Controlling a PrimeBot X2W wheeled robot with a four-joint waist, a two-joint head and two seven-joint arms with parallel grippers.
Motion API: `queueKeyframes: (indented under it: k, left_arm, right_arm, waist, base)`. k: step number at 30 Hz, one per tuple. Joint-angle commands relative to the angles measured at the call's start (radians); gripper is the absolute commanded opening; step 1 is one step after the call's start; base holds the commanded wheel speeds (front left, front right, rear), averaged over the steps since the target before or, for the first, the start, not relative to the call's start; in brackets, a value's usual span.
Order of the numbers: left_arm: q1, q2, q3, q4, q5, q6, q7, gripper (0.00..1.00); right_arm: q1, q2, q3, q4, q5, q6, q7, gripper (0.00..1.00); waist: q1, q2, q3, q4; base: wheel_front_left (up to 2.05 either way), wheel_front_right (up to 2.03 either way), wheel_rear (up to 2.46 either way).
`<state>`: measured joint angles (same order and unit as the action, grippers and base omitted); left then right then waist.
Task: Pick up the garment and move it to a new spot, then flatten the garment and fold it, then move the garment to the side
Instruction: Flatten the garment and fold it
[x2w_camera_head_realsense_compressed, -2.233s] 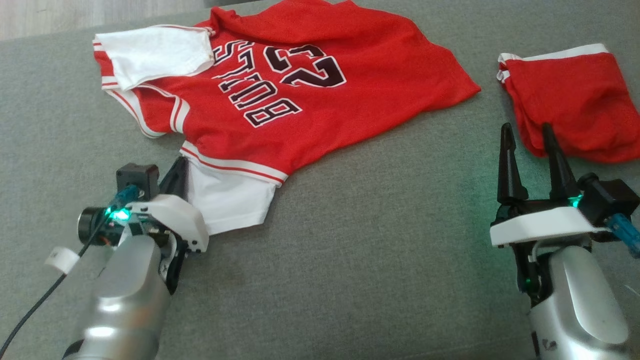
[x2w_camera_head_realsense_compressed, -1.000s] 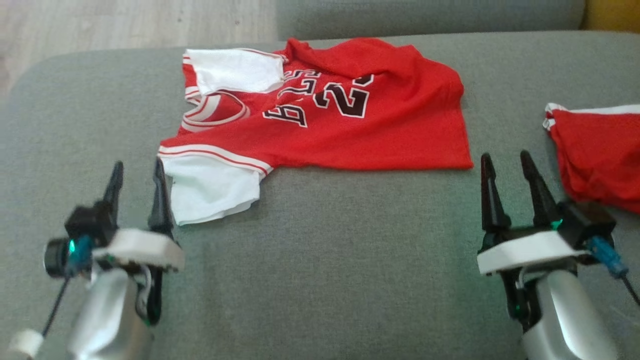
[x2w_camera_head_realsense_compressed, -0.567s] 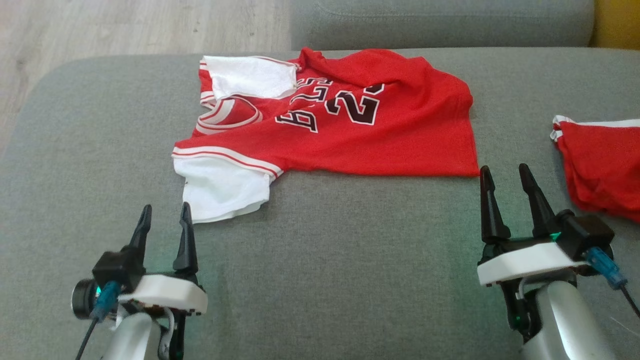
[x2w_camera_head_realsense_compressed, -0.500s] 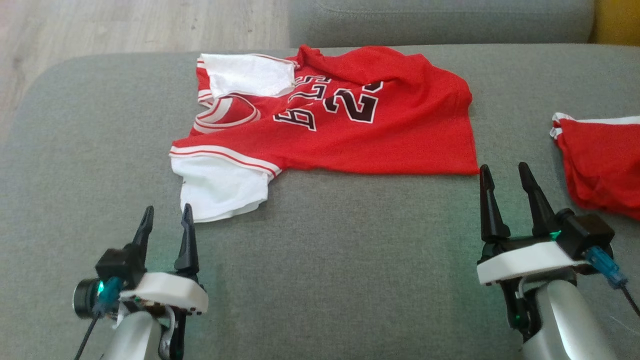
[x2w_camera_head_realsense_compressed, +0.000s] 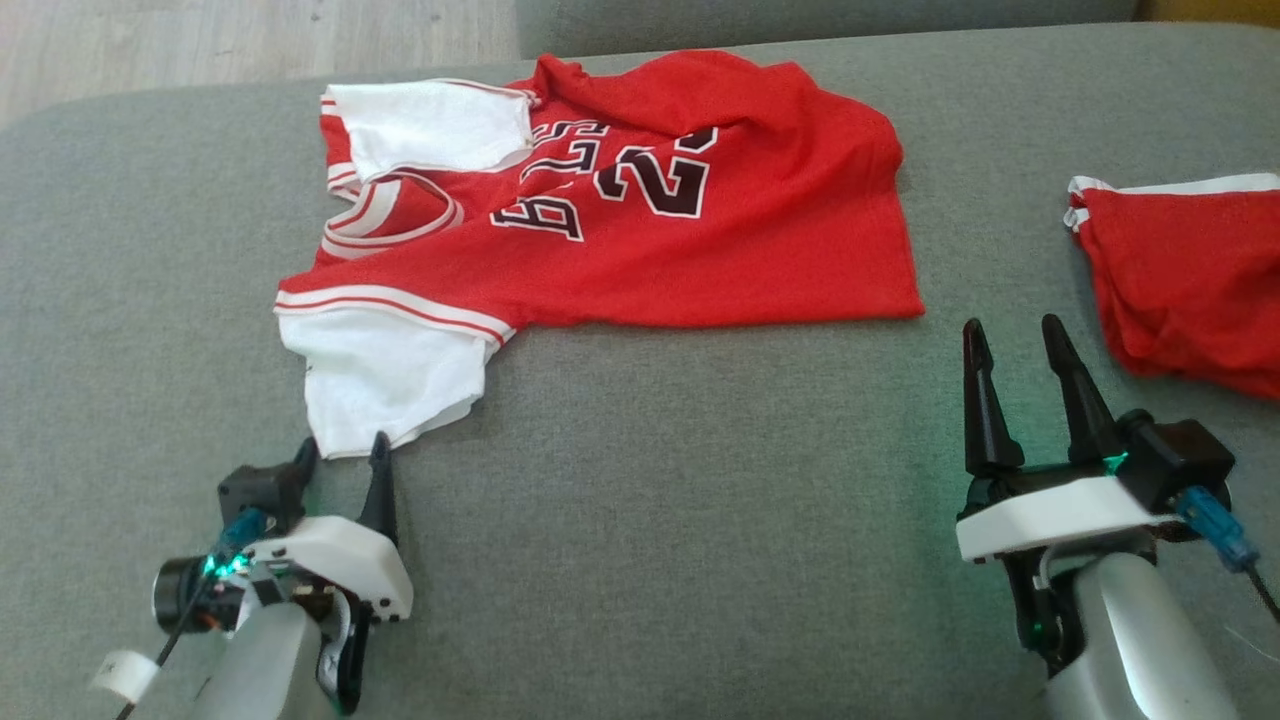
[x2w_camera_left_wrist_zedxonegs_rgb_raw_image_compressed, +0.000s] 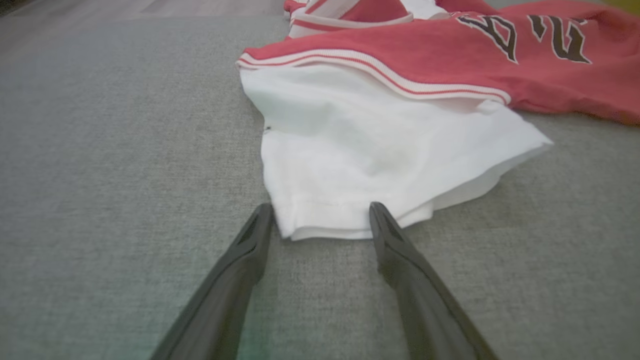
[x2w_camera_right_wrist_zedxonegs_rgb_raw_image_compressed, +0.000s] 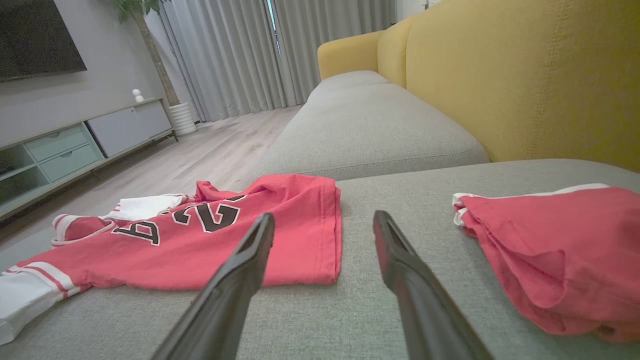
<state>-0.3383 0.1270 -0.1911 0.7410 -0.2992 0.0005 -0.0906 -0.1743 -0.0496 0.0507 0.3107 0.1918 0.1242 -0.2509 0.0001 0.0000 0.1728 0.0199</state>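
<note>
While the jersey (x2w_camera_head_realsense_compressed: 720, 260) lies near the sofa cushion's (x2w_camera_head_realsense_compressed: 700, 520) far edge, the left end effector (x2w_camera_left_wrist_zedxonegs_rgb_raw_image_compressed: 321, 210), fingers apart at its white sleeve (x2w_camera_left_wrist_zedxonegs_rgb_raw_image_compressed: 380, 145) hem like the right end effector (x2w_camera_head_realsense_compressed: 1012, 330), could pinch one layer and drag it crooked.

Home living room: grey sofa (x2w_camera_right_wrist_zedxonegs_rgb_raw_image_compressed: 380, 130) with yellow backrest (x2w_camera_right_wrist_zedxonegs_rgb_raw_image_compressed: 525, 75) at right; long curtains (x2w_camera_right_wrist_zedxonegs_rgb_raw_image_compressed: 240, 55) far; TV (x2w_camera_right_wrist_zedxonegs_rgb_raw_image_compressed: 35, 37), low drawer cabinet (x2w_camera_right_wrist_zedxonegs_rgb_raw_image_compressed: 75, 145) at left; wood-plank floor (x2w_camera_right_wrist_zedxonegs_rgb_raw_image_compressed: 200, 160).

Red shorts (x2w_camera_head_realsense_compressed: 1190, 270) cut by right edge; jersey (x2w_camera_head_realsense_compressed: 690, 260) lettering seemingly partly hidden.
</note>
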Motion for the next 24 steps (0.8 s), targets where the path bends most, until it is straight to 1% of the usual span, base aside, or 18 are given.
queueKeyframes:
  k: [1, 9, 14, 19, 24]
  left_arm:
    - [-0.045, 0.029, 0.043, -0.01, -0.007, 0.01, -0.022, 1.0]
    - [-0.064, 0.029, 0.051, 0.016, -0.026, 0.004, -0.071, 1.0]
    - [-0.072, 0.036, 0.063, 0.019, -0.038, 0.017, -0.086, 1.0]
    - [-0.087, 0.045, 0.065, 0.037, -0.043, 0.023, -0.07, 1.0]
    - [-0.114, 0.052, 0.051, 0.085, -0.051, 0.005, -0.016, 1.0]
  right_arm:
    - [-0.041, -0.001, 0.018, -0.034, -0.008, 0.007, -0.011, 1.0]
    - [-0.037, -0.001, 0.011, -0.034, -0.003, 0.007, -0.011, 1.0]
    - [-0.038, -0.001, 0.014, -0.031, 0.001, 0.007, -0.011, 1.0]
    - [-0.042, -0.001, 0.02, -0.032, 0.001, 0.007, -0.011, 1.0]
    - [-0.044, -0.001, 0.02, -0.029, -0.002, 0.007, -0.011, 1.0]
  waist:
    - [-0.0001, 0.0, 0.002, -0.006]
    - [-0.0001, 0.0, -0.006, -0.003]
    - [-0.0001, 0.0, -0.011, 0.004]
    - [-0.0001, 0.0, -0.004, 0.004]
    - [-0.0001, 0.0, 0.006, -0.003]
  base:
    - [0.0, 0.0, 0.0]
    - [0.0, 0.0, 0.0]
    - [0.0, 0.0, 0.0]
    - [0.0, 0.0, 0.0]
    - [0.0, 0.0, 0.0]
